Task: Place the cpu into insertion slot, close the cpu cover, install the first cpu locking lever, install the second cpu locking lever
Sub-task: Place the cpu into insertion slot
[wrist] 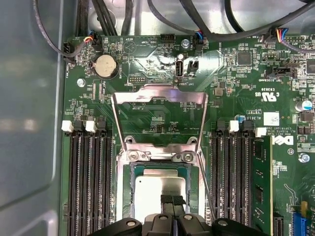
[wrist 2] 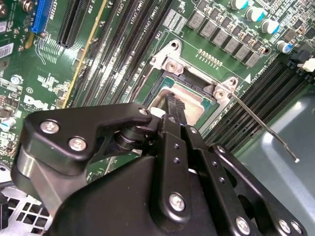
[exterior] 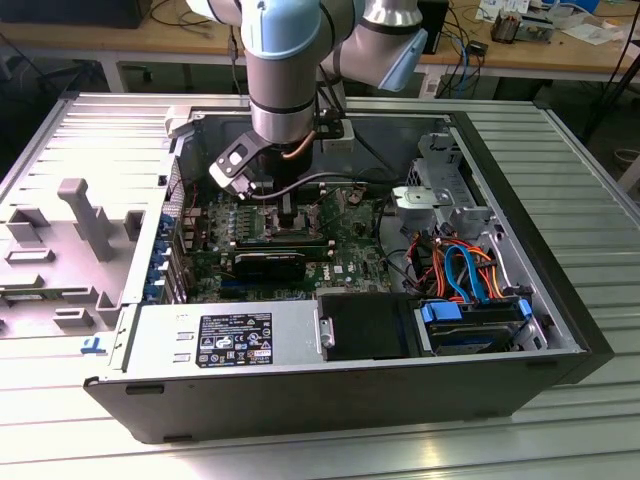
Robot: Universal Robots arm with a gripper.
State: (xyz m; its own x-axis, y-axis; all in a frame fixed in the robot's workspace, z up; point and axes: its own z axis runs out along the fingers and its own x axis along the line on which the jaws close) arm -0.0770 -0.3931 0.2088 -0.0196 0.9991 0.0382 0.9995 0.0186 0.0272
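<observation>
Claw: gripper [wrist: 172, 200] with its fingertips pressed together and nothing held between them, tips at the edge of the cpu; contact cannot be judged.
Cpu: cpu [wrist: 160, 191] lies flat inside the insertion slot [wrist: 124, 196], between two banks of memory slots [wrist: 88, 187].
Cover: cpu cover [wrist: 160, 93] stands swung open.
Lever: locking lever [wrist 2: 261, 124] is raised and unlatched.
Exterior view: arm [exterior: 285, 70] reaches down into the computer case [exterior: 300, 390] just above frame centre.

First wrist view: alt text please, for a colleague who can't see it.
The cpu sits in the insertion slot, with the gripper directly over it. The cpu cover stands open, and memory slots flank the socket.
</observation>
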